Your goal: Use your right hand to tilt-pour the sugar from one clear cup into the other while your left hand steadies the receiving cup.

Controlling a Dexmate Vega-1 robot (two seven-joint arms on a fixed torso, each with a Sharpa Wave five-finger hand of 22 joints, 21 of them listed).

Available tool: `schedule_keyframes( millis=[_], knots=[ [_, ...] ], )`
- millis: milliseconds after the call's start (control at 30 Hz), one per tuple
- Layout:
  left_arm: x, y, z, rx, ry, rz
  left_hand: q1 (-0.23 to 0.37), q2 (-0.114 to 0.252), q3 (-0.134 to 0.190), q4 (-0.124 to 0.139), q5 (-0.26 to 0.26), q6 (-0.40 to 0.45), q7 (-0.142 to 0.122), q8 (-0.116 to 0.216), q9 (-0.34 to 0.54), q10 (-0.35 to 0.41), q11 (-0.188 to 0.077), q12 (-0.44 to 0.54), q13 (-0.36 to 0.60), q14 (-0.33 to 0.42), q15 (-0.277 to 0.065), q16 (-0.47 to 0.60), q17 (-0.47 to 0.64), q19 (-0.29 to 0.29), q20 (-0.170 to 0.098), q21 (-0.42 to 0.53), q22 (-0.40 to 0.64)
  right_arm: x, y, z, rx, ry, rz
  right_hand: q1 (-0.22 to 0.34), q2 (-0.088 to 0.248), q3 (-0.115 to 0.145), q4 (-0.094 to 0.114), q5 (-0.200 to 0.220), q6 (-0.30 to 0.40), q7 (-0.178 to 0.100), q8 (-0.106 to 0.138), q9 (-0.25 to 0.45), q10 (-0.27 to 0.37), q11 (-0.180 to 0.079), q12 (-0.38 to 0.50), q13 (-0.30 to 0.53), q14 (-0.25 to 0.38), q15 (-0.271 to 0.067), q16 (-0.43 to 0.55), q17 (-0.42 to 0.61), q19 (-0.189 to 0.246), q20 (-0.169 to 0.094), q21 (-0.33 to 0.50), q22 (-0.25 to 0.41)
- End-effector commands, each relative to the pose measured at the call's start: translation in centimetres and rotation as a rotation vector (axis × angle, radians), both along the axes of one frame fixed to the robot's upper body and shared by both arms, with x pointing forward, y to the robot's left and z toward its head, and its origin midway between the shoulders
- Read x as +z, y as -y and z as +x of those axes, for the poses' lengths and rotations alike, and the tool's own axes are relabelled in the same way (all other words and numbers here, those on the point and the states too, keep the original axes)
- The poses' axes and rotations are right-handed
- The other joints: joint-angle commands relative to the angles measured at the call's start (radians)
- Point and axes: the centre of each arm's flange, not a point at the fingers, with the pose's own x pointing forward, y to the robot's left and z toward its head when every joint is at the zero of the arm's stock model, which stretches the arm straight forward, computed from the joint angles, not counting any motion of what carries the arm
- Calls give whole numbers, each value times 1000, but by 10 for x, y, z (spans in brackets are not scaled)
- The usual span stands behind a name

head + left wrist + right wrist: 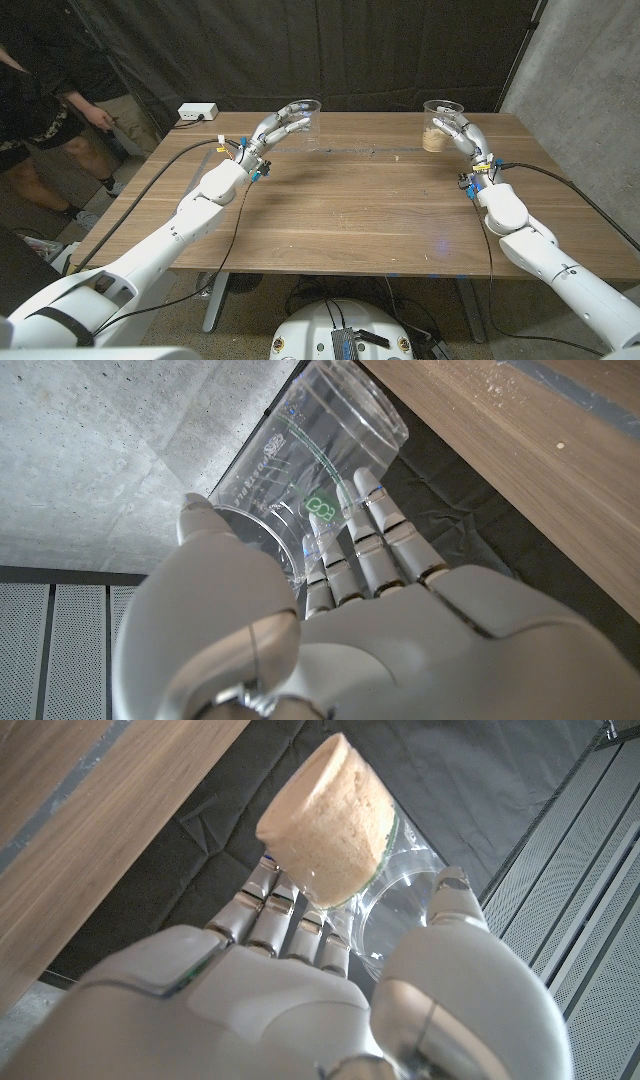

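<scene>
My right hand point(462, 134) grips a clear cup point(440, 124) part-filled with brown sugar point(434, 140), at the far right of the wooden table point(350, 210). The right wrist view shows the sugar cup point(335, 830) between the fingers point(270, 915) and the thumb of my right hand point(300, 1000). My left hand point(275, 128) grips an empty clear cup point(303, 118) at the far left of the table. In the left wrist view the empty cup point(305, 465) sits between the fingers point(365, 535) and thumb of my left hand point(330, 640).
A white power strip point(197, 113) lies at the table's far left corner. A person point(50, 90) stands beyond the table's left side. Black cables point(170, 165) run along both arms. Dark curtain hangs behind the table.
</scene>
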Motion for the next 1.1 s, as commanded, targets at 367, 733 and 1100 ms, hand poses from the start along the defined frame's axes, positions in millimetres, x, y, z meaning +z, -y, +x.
schedule_keyframes(
  millis=[367,733,1100],
  knots=[
    [-2,5,2,-13,-8,42,4,12,-12,3,-9,7,2,-4,4,2,-1,9,2,9,-129,-6,6,-4,-38,6,0,35,6,-21,9,-13,-49,-8,9,-5,5,-2,17,10,6,5,35,13,9,3,28,-177,13,7,50,-126,19,1],
    [-1,4,2,-9,-9,50,5,16,-15,4,-13,15,0,-3,5,0,-1,11,1,10,-128,-8,10,-5,-39,8,0,50,5,-26,21,2,-62,13,20,4,-4,-7,37,16,13,7,51,21,12,5,48,-178,22,11,60,-125,25,2],
    [-1,3,3,-12,-12,56,7,18,-19,5,-16,18,0,-4,6,3,1,14,-1,11,-130,-11,14,-7,-40,10,-1,61,4,-28,25,42,-69,23,20,7,-8,-12,37,14,10,8,48,15,8,6,45,-178,19,11,57,-123,25,2]
  ],
)
